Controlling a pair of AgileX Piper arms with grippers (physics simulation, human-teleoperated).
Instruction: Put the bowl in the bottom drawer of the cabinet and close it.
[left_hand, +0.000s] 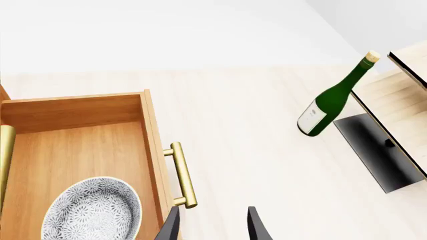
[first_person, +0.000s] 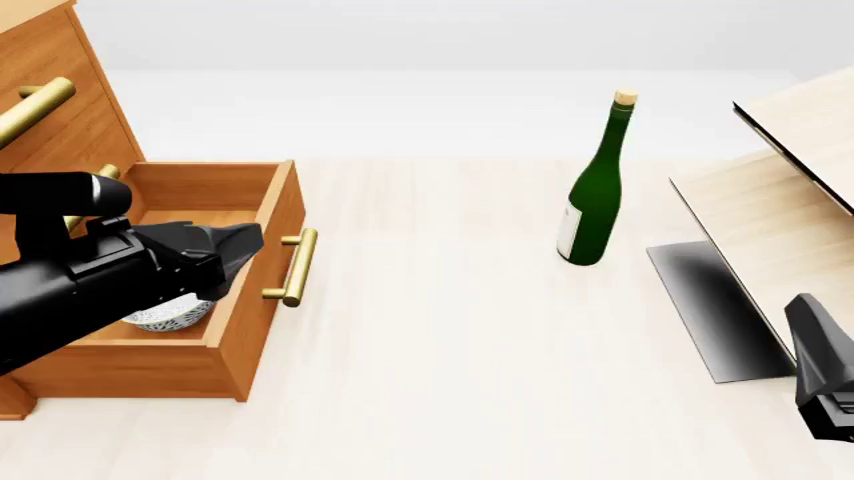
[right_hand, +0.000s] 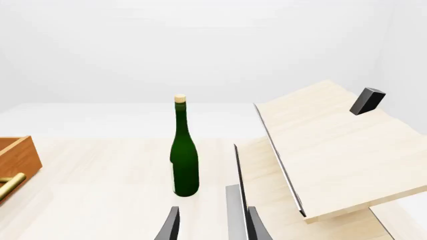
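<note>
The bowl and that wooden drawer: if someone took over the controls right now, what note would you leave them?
Left gripper: open, empty, above the bottom drawer's front edge.
Right gripper: open, empty, off to the right, facing the green bottle.
Bowl: already lying inside the bottom drawer.
Drawer: pulled out of the cabinet.
Done: bowl placed and released.
Left: push the drawer shut, probably at its brass handle.

Bright, even, shadow-soft render; all views sharp, no glare or blur.
</note>
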